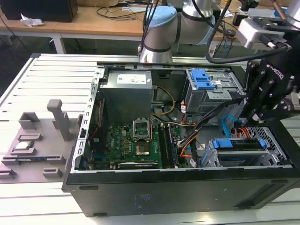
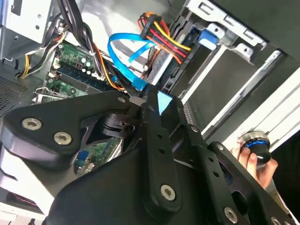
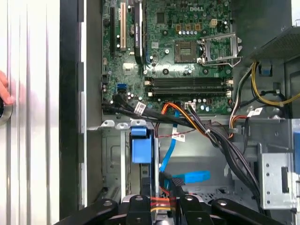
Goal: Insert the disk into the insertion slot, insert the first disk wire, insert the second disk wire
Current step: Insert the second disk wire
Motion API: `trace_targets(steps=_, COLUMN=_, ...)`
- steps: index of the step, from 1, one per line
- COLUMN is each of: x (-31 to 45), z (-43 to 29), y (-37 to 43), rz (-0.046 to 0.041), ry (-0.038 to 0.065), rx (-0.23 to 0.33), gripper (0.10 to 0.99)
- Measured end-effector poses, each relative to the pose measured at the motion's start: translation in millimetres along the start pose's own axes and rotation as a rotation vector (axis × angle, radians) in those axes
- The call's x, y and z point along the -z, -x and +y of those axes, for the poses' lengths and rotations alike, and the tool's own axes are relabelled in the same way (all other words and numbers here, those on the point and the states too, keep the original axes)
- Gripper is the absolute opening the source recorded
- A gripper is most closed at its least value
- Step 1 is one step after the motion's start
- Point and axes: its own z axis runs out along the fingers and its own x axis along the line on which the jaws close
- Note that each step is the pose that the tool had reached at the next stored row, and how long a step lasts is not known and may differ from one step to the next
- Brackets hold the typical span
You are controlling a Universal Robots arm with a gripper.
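Reaching down into the open computer case (image 1: 187, 192), the arm (image 1: 159, 33) holds its claw (image 2: 146, 101) pinched shut among the disk wires (image 2: 161, 35), just above the disk (image 1: 239, 144) seated in the insertion slot (image 1: 279, 143).

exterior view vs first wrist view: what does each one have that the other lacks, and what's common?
Exterior view's extras: the arm's pale blue joint, the grey fixture plate on the table beside the case, and the case's black outer wall.
First wrist view's extras: a hand on the ribbed table, and a white card slot on the board.
Shared: the motherboard, the yellow wires, the blue flat cable, the disk's blue frame in the insertion slot, and the tool.
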Motion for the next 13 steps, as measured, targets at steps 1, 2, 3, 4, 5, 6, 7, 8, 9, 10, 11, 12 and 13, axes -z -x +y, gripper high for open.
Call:
trace_targets(steps=1, x=-3.7, z=3.5, y=2.3, rz=0.0002, ry=0.0, rx=-0.005, gripper=0.302)
trace_targets(steps=2, x=-6.0, z=5.4, y=3.7, rz=0.0002, ry=0.0, rx=-0.008, gripper=0.302)
trace_targets(steps=3, x=-8.1, z=7.0, y=4.3, rz=-0.0001, ry=0.0, rx=-0.009, gripper=0.302)
trace_targets(steps=4, x=-8.9, z=7.3, y=4.4, rz=0.0005, ry=0.0, rx=-0.01, gripper=0.302)
trace_targets(steps=5, x=-9.4, z=7.2, y=4.4, rz=0.0023, ry=0.0, rx=-0.01, gripper=0.302)
trace_targets(steps=6, x=-10.1, z=7.2, y=4.4, rz=0.0068, ry=0.0, rx=-0.01, gripper=0.302)
trace_targets(steps=7, x=-10.9, z=7.2, y=4.4, rz=0.0105, ry=0.0, rx=-0.01, gripper=0.302)
trace_targets(steps=8, x=-10.9, z=7.2, y=4.4, rz=0.0116, ry=0.0, rx=-0.01, gripper=0.302)
trace_targets(steps=9, x=-10.9, z=7.2, y=4.4, rz=0.0118, ry=0.0, rx=-0.01, gripper=0.302)
trace_targets(steps=10, x=-10.8, z=7.2, y=4.4, rz=0.0118, ry=0.0, rx=-0.01, gripper=0.302)
trace_targets(steps=11, x=-10.9, z=7.2, y=4.4, rz=0.0118, ry=0.0, rx=-0.01, gripper=0.286)
trace_targets(steps=12, x=-10.8, z=7.2, y=4.4, rz=0.0119, ry=0.0, rx=-0.01, gripper=0.22)
trace_targets(steps=13, x=-10.9, z=7.2, y=4.4, rz=0.0119, ry=0.0, rx=-0.01, gripper=0.22)
